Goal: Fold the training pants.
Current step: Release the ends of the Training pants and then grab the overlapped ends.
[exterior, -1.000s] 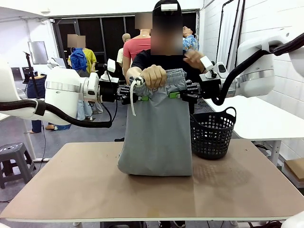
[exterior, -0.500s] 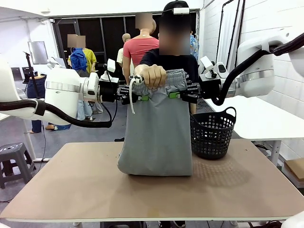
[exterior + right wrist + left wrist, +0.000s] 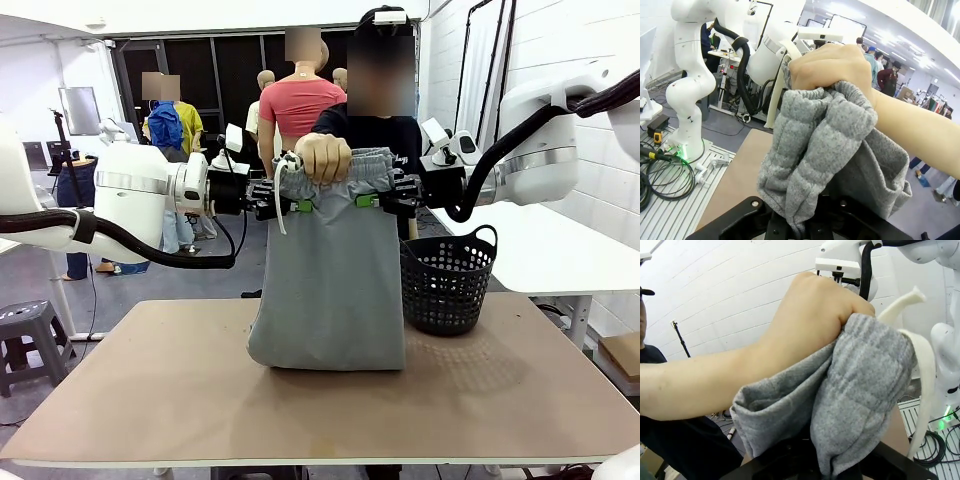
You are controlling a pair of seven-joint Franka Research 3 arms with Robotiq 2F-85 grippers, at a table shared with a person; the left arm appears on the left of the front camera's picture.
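1. The bench (image 3: 200,400) is a plain tan board, matte and a bit scuffed. There's a white table (image 3: 540,250) off to the right by a white brick wall, and a grey stool (image 3: 25,335) on the floor at the left.
2. The training pants (image 3: 330,280) hang mid-bench, with the bottom fold resting on the board. They're light grey, soft heathered knit with a bunchy elastic waistband up top. A flat white drawstring (image 3: 280,215) dangles on the left.
3. The left gripper (image 3: 295,206) is clamped tight on the left end of the waistband. The right gripper (image 3: 368,200) is pinched down on the right end, green pads biting the cloth.
4. The person's hand (image 3: 323,158) fists the waistband from the far side, between the two grippers.
5. A black mesh basket (image 3: 448,285), round plastic with loop handles, stands just right of the pants.
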